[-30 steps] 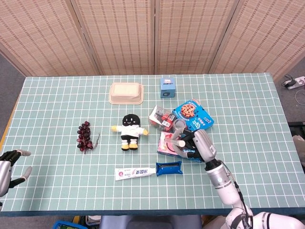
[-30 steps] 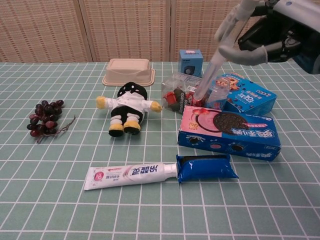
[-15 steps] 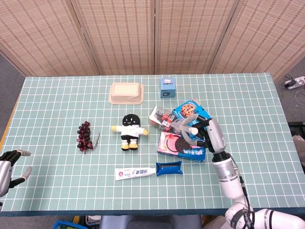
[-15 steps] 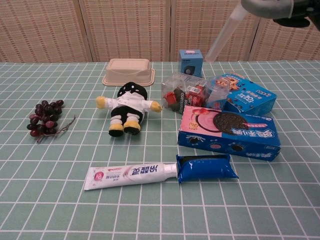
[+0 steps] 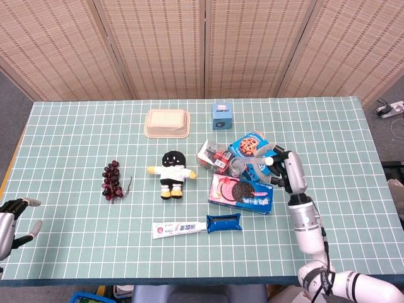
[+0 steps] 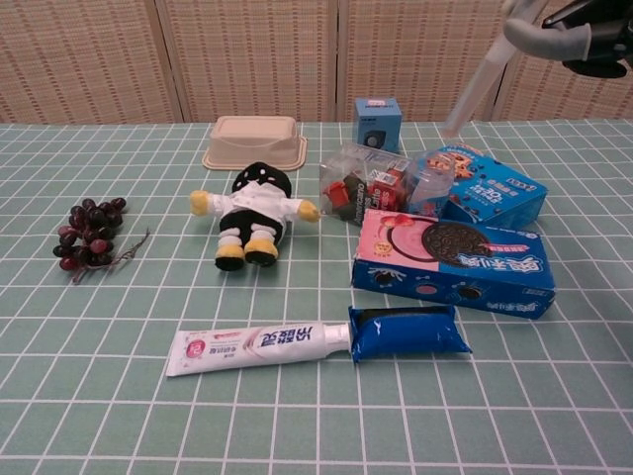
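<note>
Nearest to me, well to the left of the pink-and-blue cookie box, my left robot hand hovers by the bench edge, fingers apart and holding nothing. Just in front of the cookie box lie a blue pouch and, left of it, a toothpaste tube. My right robot hand hangs above the far right corner of the cookie box, released, fingers spread and pointing left, gripping nothing. Touching the cookie box on its far side are a clear snack packet and a blue chip-cookie box, packed close. As I judge it, a good grasp here means lowering straight down, fingers wide enough to span one box's short sides, and not dragging on the packet beside it. Left of the cookie box sits a plush doll, further left a bunch of grapes. Far behind it are a beige tray and a small blue carton.
</note>
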Motion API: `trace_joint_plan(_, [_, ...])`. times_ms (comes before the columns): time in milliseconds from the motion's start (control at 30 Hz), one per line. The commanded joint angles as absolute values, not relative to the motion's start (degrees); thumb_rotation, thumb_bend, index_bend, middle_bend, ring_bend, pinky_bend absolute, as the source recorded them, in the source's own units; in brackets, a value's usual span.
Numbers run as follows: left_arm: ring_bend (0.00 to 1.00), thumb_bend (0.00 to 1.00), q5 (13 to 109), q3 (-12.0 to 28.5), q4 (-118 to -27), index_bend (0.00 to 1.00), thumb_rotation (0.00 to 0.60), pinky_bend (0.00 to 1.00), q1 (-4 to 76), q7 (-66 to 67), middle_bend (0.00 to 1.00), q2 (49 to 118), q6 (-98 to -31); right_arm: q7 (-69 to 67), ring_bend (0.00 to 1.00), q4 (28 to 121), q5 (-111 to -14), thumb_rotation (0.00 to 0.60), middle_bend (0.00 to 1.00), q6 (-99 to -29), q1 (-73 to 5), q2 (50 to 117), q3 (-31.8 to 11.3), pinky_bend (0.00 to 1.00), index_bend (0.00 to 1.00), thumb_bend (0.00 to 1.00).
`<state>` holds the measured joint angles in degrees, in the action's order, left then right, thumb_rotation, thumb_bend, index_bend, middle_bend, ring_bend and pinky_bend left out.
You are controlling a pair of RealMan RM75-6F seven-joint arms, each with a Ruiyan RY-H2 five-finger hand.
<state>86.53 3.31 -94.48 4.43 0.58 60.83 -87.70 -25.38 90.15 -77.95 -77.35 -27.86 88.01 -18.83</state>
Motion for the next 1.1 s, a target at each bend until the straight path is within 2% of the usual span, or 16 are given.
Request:
trace_joint_plan(33, [0.36, 0.32, 86.52, 3.33, -94.46, 0.46, 0.600, 0.53, 4.43, 0.67, 0.39, 60.84, -87.72, -26.27, 1.00, 89.02, -77.47, 0.600, 1.00, -76.98, -27.99, 88.63, -19.05, 1.00, 0.77, 0.51])
trace_joint_plan(1100, [0.36, 0.32, 86.54, 3.40, -94.44, 0.47, 0.600, 0.53, 4.25, 0.30, 0.39, 60.59, -88.06, -30.12, 1.00, 77.88, -74.58, 0.600, 1.00, -70.27, -31.30, 95.43, -18.88, 1.00, 0.77, 0.51])
